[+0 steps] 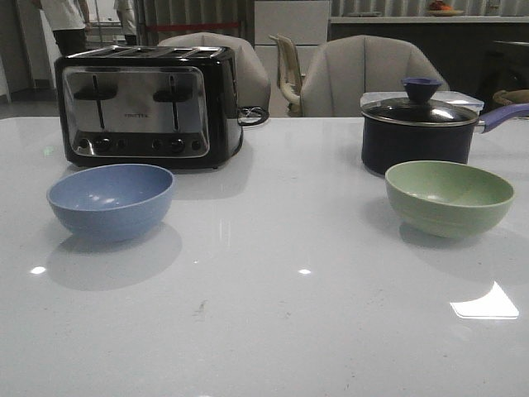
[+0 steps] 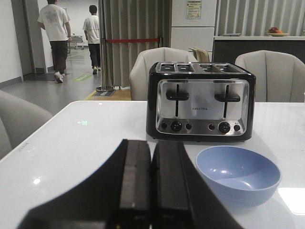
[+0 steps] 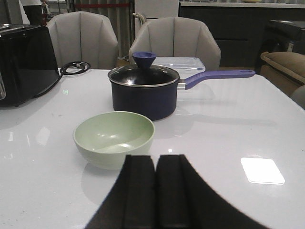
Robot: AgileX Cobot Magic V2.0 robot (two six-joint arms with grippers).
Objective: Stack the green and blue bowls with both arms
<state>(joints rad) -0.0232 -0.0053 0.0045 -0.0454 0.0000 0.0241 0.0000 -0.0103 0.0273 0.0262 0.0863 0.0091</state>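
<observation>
Both pincers, left gripper (image 2: 151,191) and right gripper (image 3: 156,193), are squeezed together holding nothing, while the blue bowl (image 1: 111,200) and green bowl (image 1: 449,197) sit far apart.

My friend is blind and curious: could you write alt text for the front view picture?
A blue bowl at left and a green bowl at right sit far apart, both upright and empty, on a glossy white table. Behind them stand a black toaster and a dark lidded saucepan; no robot arms are in view.

Left claw (image 2: 151,191) and right claw (image 3: 156,191) both closed, fingers pressed together, empty.
</observation>
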